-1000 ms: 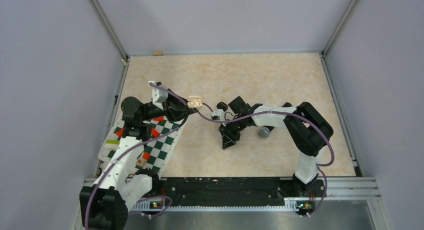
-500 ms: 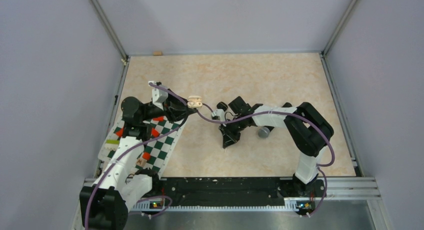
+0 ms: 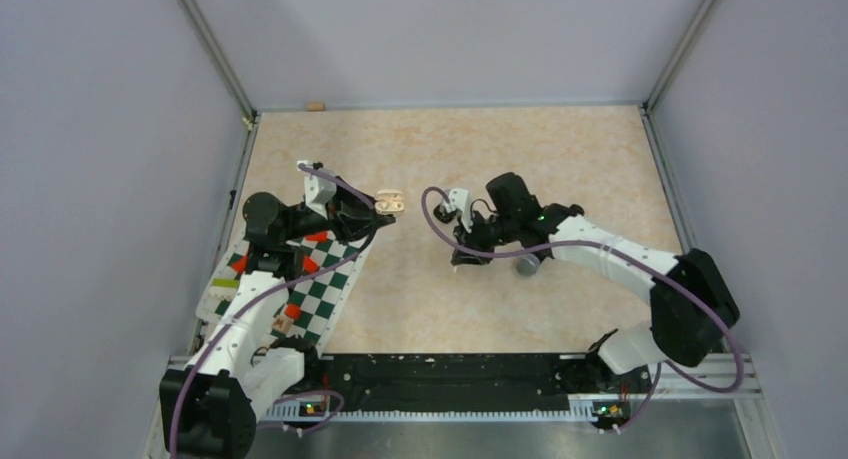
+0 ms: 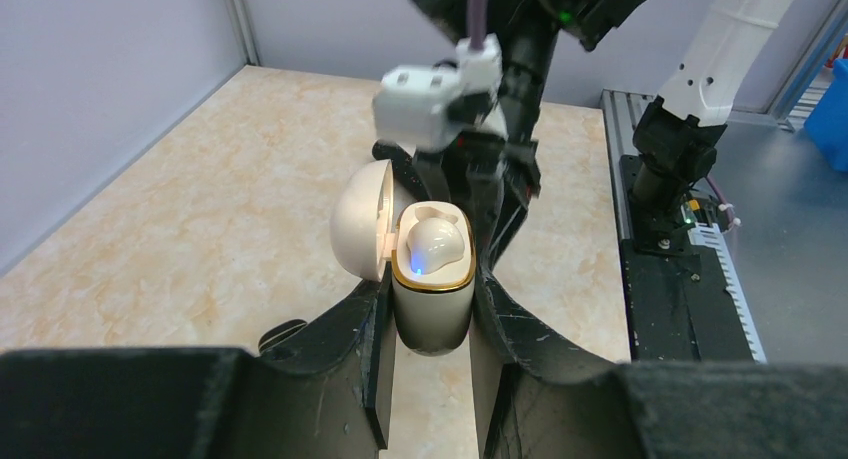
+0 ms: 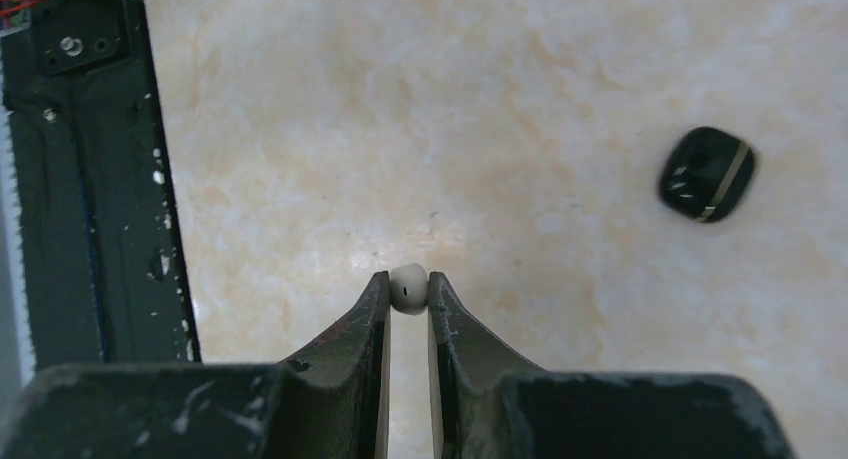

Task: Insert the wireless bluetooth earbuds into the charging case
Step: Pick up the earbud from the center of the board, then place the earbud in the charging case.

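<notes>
The beige marbled table (image 3: pixel 560 149) sits in a bay with pale walls on three sides.

Top view: The left gripper (image 3: pixel 383 210) holds the case (image 3: pixel 390 201) above the table, over the far corner of a checkered mat (image 3: pixel 325 284). The right gripper (image 3: pixel 468 257) points down, well apart to the right. A grey cylinder (image 3: pixel 527 264) lies just right of it. Bare table extends beyond both grippers.

Left wrist view: The case stands upright, with its long axis level and its mouth up. The fingers clamp its lower body. The lid (image 4: pixel 358 219) is swung open to the left. A seated earbud (image 4: pixel 437 241) fills the mouth, dome up.

Right wrist view: The jaws are pinched nearly together on the earbud (image 5: pixel 408 286) at their tips. Only its rounded head shows, so the stem direction cannot be told. Bare table lies below. The black case lies ahead and to the right, well apart. A dark rail (image 5: pixel 90 179) bounds the left side.
</notes>
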Tool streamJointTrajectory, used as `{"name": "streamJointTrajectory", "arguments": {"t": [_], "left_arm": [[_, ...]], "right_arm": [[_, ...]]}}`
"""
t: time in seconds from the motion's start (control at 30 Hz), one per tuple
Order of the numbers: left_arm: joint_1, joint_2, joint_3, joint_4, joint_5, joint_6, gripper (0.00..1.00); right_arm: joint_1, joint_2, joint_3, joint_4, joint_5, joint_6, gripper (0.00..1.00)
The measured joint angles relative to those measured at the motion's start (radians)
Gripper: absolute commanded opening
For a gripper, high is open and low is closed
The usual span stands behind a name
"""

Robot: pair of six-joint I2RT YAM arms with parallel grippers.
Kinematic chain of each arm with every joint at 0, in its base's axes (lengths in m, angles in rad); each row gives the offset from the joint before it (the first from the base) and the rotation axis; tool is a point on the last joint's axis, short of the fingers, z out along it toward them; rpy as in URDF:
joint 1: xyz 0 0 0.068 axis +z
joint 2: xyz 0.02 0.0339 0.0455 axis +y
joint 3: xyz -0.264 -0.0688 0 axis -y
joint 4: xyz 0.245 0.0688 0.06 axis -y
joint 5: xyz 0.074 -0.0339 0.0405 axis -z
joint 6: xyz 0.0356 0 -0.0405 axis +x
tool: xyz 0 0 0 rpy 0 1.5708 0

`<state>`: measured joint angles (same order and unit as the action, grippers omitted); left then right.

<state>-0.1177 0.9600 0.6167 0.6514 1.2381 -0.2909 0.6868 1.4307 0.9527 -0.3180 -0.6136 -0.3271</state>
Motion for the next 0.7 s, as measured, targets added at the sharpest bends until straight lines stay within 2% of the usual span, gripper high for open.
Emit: {"name": "streamJointTrajectory", "arguments": {"t": [0.3,0.7], "left_arm": [[-0.023,0.018,0.000,-0.028,-0.024,0.014,0.12],[-0.129,0.145,0.006,-0.153,-0.054,0.114,0.12]], "right_arm": [[-0.013,-0.287,-0.021,0.049,0.187,-0.082,0.05],[-0.008,-0.438,0.090,0.076,0.280,-0.205,0.05]]}}
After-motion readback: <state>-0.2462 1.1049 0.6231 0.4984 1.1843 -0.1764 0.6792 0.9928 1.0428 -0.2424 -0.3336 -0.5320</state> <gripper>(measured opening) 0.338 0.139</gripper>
